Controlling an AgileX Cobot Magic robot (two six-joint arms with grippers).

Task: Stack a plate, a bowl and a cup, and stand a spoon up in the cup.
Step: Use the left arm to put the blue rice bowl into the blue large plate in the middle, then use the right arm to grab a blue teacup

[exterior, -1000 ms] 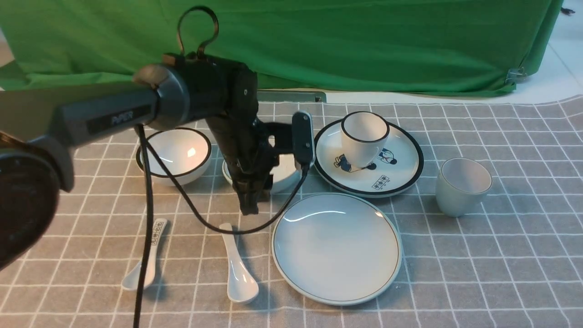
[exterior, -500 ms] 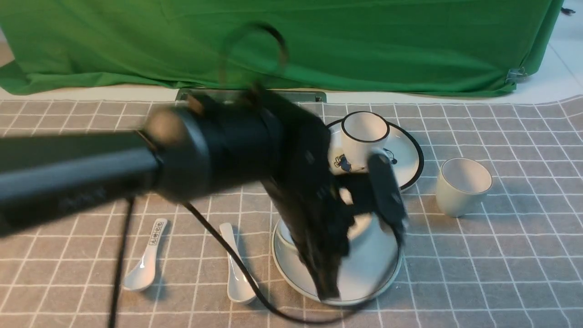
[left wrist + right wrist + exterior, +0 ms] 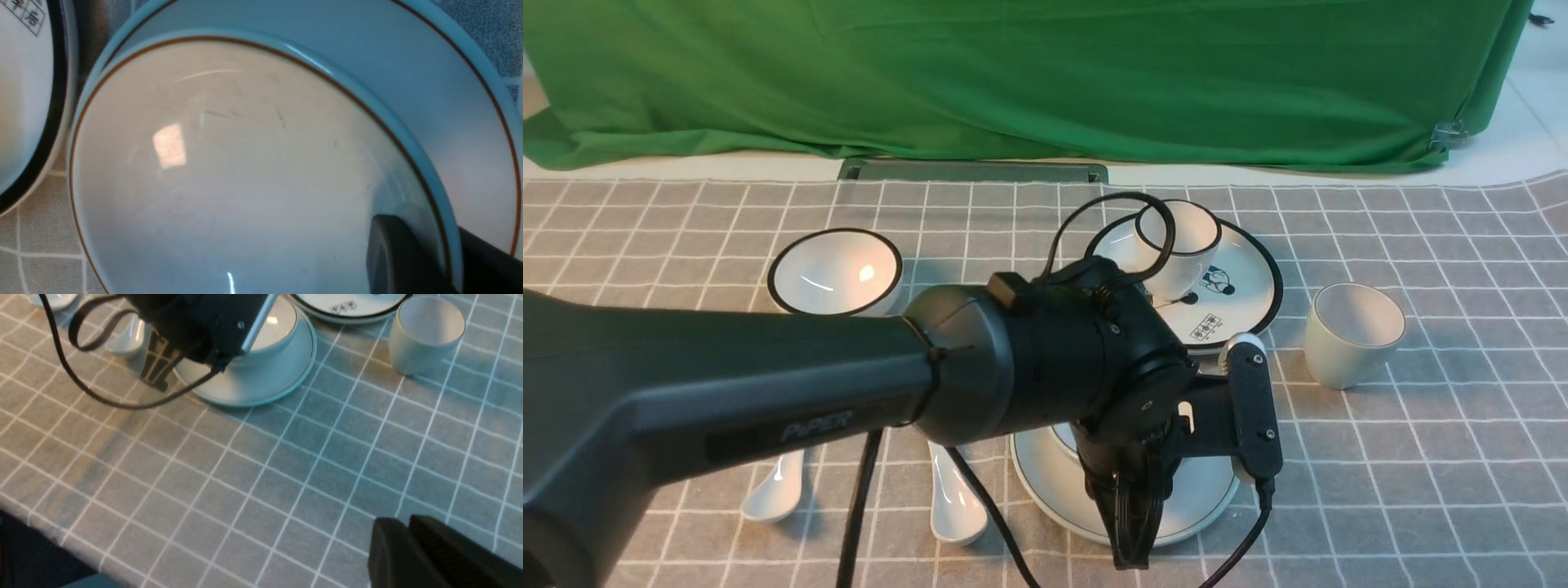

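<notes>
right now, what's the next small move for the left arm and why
Probably open the left gripper and let go. In the right wrist view the bowl already appears to sit on the plate, roughly centred, while the fingers pinch its rim. The cup stands beside the plate, not yet stacked.

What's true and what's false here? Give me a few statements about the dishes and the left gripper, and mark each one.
1. The bowl is over the plate. True.
2. The cup sits in the bowl. False: it stands on the cloth, apart from the plate, to its right.
3. The left gripper pinches the bowl's rim. True.
4. The spoon stands in the cup. False: it lies on the cloth, left of the plate.
</notes>
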